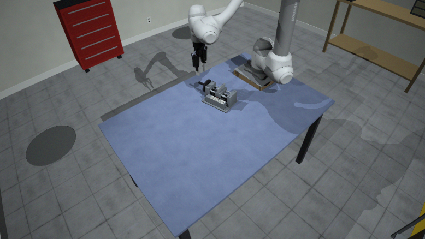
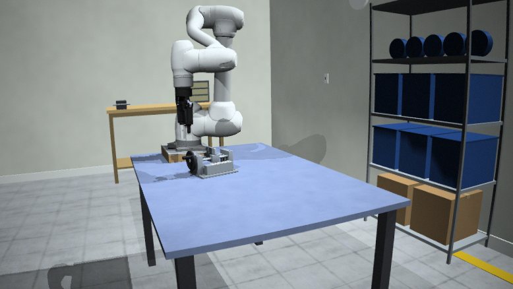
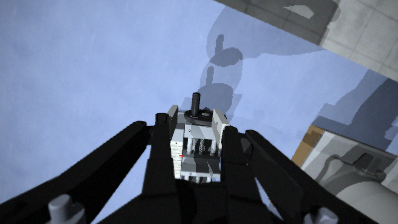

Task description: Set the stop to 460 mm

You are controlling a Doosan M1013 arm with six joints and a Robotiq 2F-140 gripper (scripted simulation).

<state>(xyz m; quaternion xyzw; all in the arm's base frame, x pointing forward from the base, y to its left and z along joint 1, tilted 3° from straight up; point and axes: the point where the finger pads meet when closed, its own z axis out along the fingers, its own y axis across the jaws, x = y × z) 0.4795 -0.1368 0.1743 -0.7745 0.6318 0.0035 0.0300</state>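
Observation:
The grey stop unit (image 1: 232,98) (image 2: 227,156) stands on the blue table, with its black handwheel (image 1: 205,84) (image 2: 192,163) at one end. The wheel's crank handle (image 1: 201,83) (image 2: 186,157) (image 3: 196,104) sticks outward. A sliding block (image 1: 220,89) (image 2: 214,158) sits between the end plates. A pale scale (image 1: 215,101) (image 2: 219,167) (image 3: 177,150) runs alongside, with a small red mark (image 3: 180,156) by it; its numbers are too small to read. My gripper (image 1: 200,72) (image 2: 186,132) (image 3: 195,115) is partly open and empty, pointing down above the handwheel, clear of it.
The blue table (image 1: 178,142) (image 2: 272,200) carries the stop unit and my arm's wooden-edged base (image 1: 249,81) (image 2: 173,157) (image 3: 306,146), behind the unit in the exterior view. The table's edge lies just beyond the handle side.

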